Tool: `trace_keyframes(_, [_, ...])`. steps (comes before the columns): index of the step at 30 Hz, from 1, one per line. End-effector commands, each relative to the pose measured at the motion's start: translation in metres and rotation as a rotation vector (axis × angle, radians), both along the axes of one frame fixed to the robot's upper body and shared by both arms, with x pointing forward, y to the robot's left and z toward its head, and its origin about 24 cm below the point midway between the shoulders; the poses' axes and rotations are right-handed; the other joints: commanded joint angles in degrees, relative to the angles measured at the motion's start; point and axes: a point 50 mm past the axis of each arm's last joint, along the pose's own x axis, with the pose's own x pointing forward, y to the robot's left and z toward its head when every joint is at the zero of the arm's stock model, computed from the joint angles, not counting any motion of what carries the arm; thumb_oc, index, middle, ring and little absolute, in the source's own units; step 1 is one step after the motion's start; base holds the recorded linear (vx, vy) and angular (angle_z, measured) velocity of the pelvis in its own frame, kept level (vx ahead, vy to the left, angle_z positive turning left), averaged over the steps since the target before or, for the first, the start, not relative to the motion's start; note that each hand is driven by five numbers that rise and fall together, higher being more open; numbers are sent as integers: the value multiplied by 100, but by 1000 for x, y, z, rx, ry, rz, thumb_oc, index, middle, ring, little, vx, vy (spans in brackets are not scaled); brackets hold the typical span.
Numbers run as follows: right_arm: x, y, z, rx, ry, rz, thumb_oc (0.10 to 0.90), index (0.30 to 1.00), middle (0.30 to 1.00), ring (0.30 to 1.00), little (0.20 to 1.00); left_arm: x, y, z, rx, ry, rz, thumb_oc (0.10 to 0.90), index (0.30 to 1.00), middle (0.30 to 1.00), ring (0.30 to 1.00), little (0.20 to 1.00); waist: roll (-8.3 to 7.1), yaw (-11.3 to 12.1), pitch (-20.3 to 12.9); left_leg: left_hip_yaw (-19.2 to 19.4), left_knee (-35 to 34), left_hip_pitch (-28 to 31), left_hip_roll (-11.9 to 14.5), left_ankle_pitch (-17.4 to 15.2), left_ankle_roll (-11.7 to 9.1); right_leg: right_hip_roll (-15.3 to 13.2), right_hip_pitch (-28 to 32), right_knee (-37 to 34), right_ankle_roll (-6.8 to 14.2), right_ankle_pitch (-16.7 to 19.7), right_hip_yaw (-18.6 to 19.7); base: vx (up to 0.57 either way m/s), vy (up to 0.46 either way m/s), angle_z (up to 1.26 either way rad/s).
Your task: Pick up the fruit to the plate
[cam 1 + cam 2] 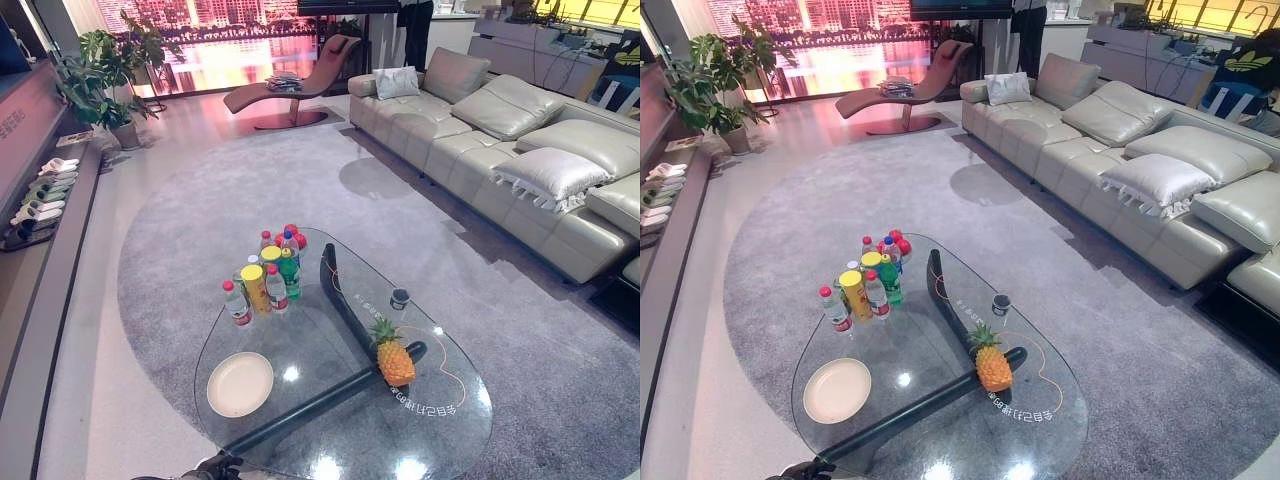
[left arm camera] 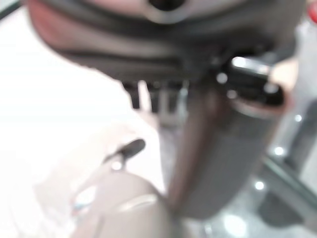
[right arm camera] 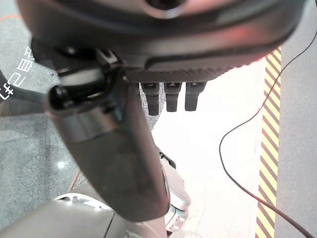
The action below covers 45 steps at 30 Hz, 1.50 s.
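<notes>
On the rug: a glass table (image 1: pixel 300 330) with a dark crossed base stands near the rug's (image 1: pixel 200 230) left side.
Sofa: a long pale leather sofa (image 1: pixel 480 130) runs along the rug's far-right edge, with loose cushions (image 1: pixel 548 175) on its seats.
Lounge chair: a curved reddish recliner (image 1: pixel 290 90) stands beyond the rug's far edge, in front of bright windows.
Plant: a leafy potted plant (image 1: pixel 105 75) stands at the far left, past a low shelf with slippers (image 1: pixel 40 195).
Table: oval glass top; the bare glass takes up most of the middle.
Plate: a cream round plate (image 1: pixel 240 384) lies flat near the table's near-left edge, nothing on it.
Pineapple: the pineapple (image 1: pixel 394 356) lies on its side toward the table's right side, leafy crown pointing away, well apart from the plate.
Bottles: a cluster of bottles (image 1: pixel 272 268) with red caps, a green one and yellow cans stands at the table's far-left edge.
Cup: a small dark cup (image 1: pixel 400 297) sits by the far-right edge, beyond the pineapple.
Right hand: the right hand (image 3: pixel 168 94) hangs with fingers straight and relaxed, holding nothing.
Left hand: the left hand (image 2: pixel 228 144) has its fingers spread nearly wide open.
</notes>
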Motion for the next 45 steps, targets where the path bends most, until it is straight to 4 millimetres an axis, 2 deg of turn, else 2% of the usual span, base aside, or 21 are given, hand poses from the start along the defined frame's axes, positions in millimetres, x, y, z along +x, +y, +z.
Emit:
trace_keyframes(1, [19,-16,8,-71,-10,-30,800,900,900,900,900,6,3,1,18,15,15,800,900,900,900,900,63,115,340,188,37,53,407,-18,-190,-334,-247,-4,221,483,90,-40,18,-1])
trace_keyframes(7, [21,-16,8,-71,-20,-10,800,900,900,900,900,10,3,2,12,-14,107,800,900,900,900,900,103,86,650,187,37,-430,409,153,-190,-340,-793,-4,222,641,141,-45,7,-3])
trace_keyframes(10, [36,-21,13,-96,-62,-1,800,900,900,900,900,24,2,6,-7,-74,163,800,900,900,900,900,206,20,1046,101,37,-948,333,267,-166,-339,-1368,-4,182,788,205,-217,28,-4])
trace_keyframes(13, [48,-25,17,-111,-89,-7,800,900,900,900,900,35,1,9,-23,-116,185,800,900,900,900,900,253,7,1251,49,37,-1200,271,306,-139,-333,-1643,-4,170,867,253,-159,16,1])
trace_keyframes(15, [65,-30,24,-130,-137,-27,800,900,900,900,900,49,1,15,-54,-175,219,800,900,900,900,900,298,8,1535,12,37,-1509,209,358,-115,-343,-1976,-4,162,973,258,-219,29,-6])
trace_keyframes(20, [95,-40,38,-150,-265,-90,800,900,900,900,900,88,3,34,-168,-351,364,800,900,900,900,900,296,34,1941,-69,37,-1970,92,455,-114,-345,-2422,-4,162,1095,265,-142,-13,-6])
trace_keyframes(22, [111,-45,48,-175,-370,-146,800,900,900,900,900,107,3,45,-232,-427,396,800,900,900,900,900,282,40,2083,-90,37,-2113,55,476,-121,-363,-2559,-4,161,1139,232,-126,-32,1])
trace_keyframes(26, [155,-63,82,-278,-681,-274,800,900,900,900,900,141,0,69,-373,-602,503,800,900,900,900,900,293,47,2390,-121,37,-2422,-2,480,-98,-406,-2881,-4,179,1212,225,-114,-10,3])
trace_keyframes(29, [181,-64,105,-321,-882,-335,800,900,900,900,900,162,6,90,-410,-753,606,800,900,900,900,900,266,5,2610,-111,37,-2664,12,526,-90,-403,-3177,86,190,1227,278,-113,-33,2])
trace_keyframes(34, [201,-62,125,-324,-1072,-464,800,900,900,900,900,184,20,116,-409,-941,802,800,900,900,900,900,216,-5,2815,-162,143,-3114,-40,562,-25,-427,-3764,567,173,1056,370,-98,-33,4])
trace_keyframes(40, [209,-63,135,-316,-1133,-526,800,900,900,900,900,193,28,129,-384,-995,842,800,900,900,900,900,170,-8,2816,-315,751,-3816,-38,419,-31,-484,-4399,1045,164,922,397,-51,-24,7])
trace_keyframes(45, [216,-61,139,-286,-1156,-529,800,900,900,900,900,203,35,143,-359,-1031,847,800,900,900,900,900,95,-26,2816,-468,1276,-4411,-31,319,-43,-422,-4914,1407,134,841,403,-38,-26,2])
